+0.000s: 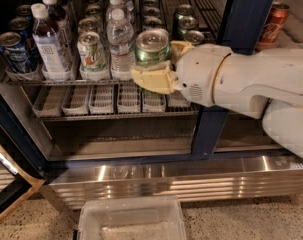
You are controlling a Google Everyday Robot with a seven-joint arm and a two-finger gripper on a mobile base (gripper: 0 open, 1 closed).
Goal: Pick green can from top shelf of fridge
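Observation:
The green can (152, 46), dark green with a silver top and pull tab, is held in the air just in front of the top shelf (66, 81) of the fridge (241, 19). My gripper (163, 63) is shut on it. One pale yellow finger (153, 79) wraps its lower front and the other finger (181, 47) is behind it on the right. The can is upright and its base is hidden by the finger. My white arm reaches in from the right, across the blue centre post.
A white can with green-and-orange print (91, 54), water bottles (121, 39) and a blue-and-silver can (13, 51) stand left of the gripper. More green cans (187, 24) are behind it. A red can (272, 21) is right of the post. A clear plastic bin (131, 219) lies on the floor.

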